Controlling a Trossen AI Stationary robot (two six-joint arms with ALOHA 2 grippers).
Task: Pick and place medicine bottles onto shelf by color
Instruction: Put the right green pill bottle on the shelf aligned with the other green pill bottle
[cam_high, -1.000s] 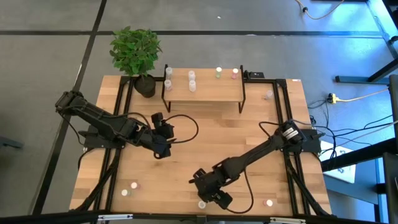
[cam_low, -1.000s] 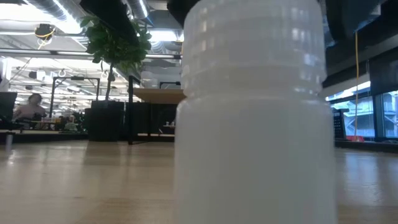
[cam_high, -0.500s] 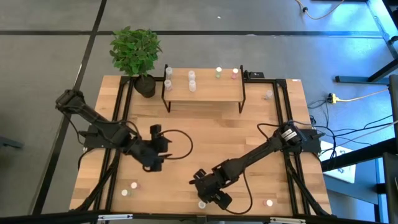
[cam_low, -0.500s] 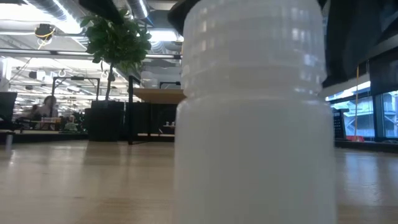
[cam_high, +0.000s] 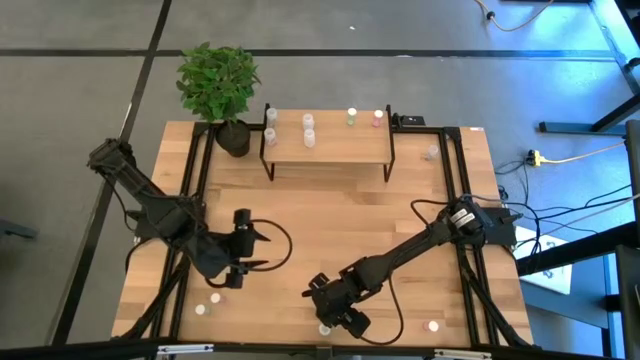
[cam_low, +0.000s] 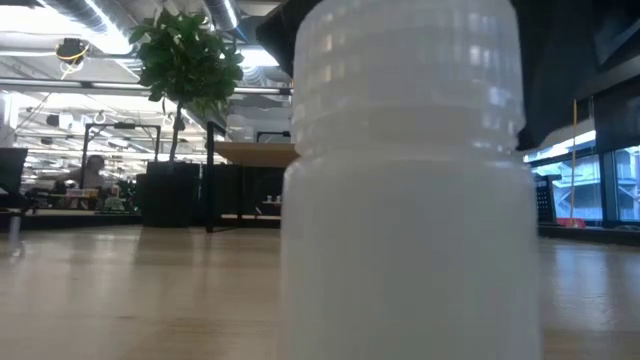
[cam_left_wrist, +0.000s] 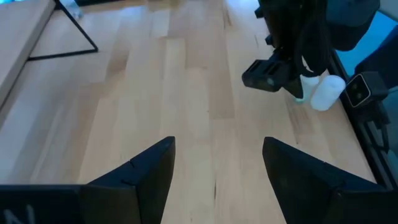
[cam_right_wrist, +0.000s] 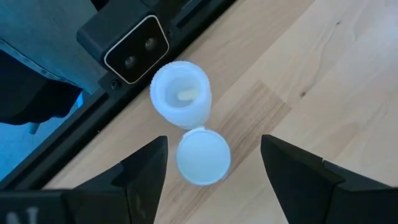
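Table: light wood (cam_high: 330, 215), shelf (cam_high: 328, 147) at the far edge with several bottles already on it; others stand loose near the front edge.
Right gripper (cam_right_wrist: 205, 163): fingers apart, empty, poised over a white-capped bottle (cam_right_wrist: 203, 155) beside an uncapped one (cam_right_wrist: 181, 94).
Left gripper (cam_left_wrist: 217, 163): fingers apart, empty, high over bare wood front-left.
Risk: the two bottles stand almost touching; closing on one will probably knock over the other.
Views: the right wrist view shows two bottles; the low view (cam_low: 405, 180) shows one filling the picture.
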